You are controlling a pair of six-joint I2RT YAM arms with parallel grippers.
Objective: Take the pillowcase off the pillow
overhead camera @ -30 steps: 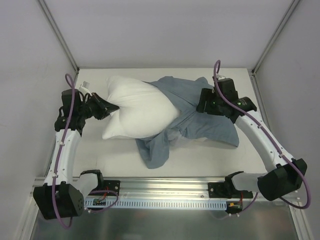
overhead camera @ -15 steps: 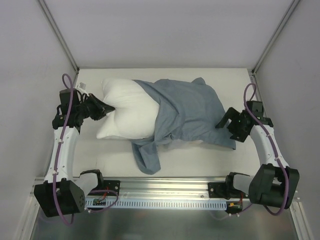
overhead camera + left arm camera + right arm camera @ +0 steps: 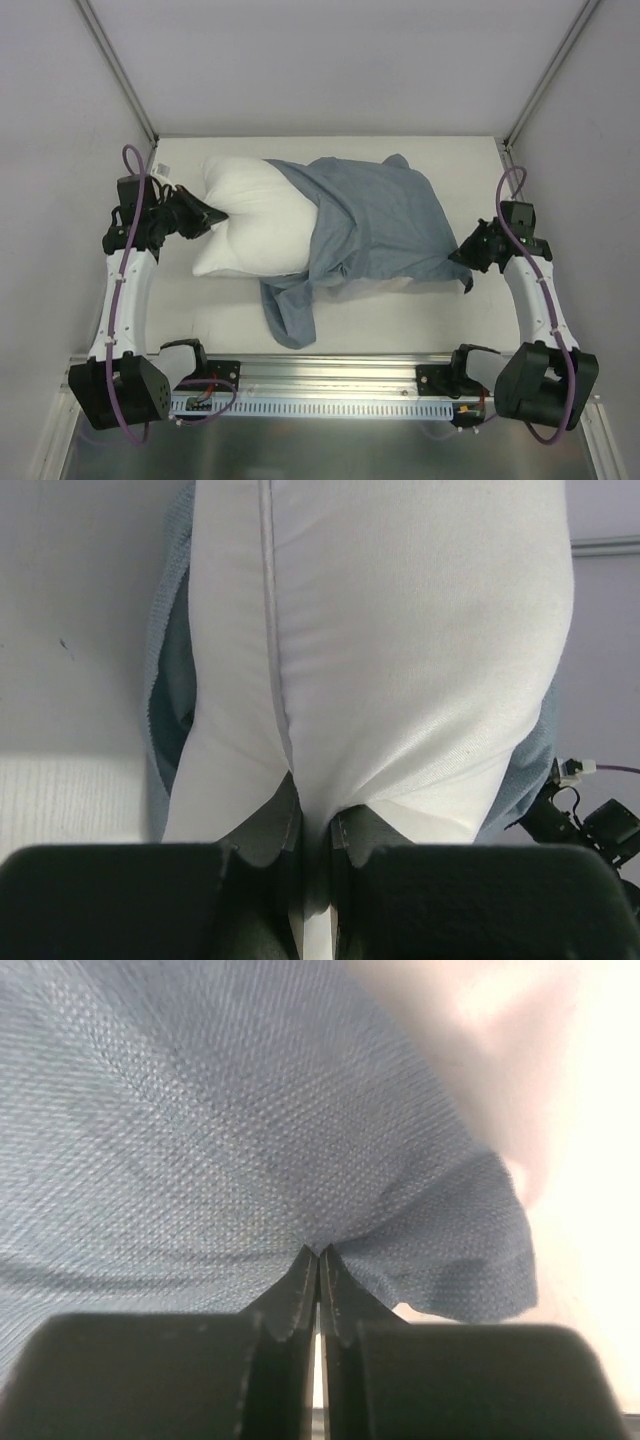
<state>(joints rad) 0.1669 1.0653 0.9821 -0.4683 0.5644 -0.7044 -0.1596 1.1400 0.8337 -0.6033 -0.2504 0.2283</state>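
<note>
1. Left gripper (image 3: 312, 825): narrow, pinching the pillow (image 3: 400, 680) edge at its tips; the pillow bulges just ahead. Risk: so thin a pinch may slip, and the pillow would follow the pull.
2. Right gripper (image 3: 318, 1260): closed on a pillowcase (image 3: 200, 1130) corner; the pillowcase spreads ahead, sleeving the pillow half farthest from the left gripper. Risk: the small fold pulls free.
3. Risk: slack pillowcase between the 2 grippers bunches and jams.
</note>
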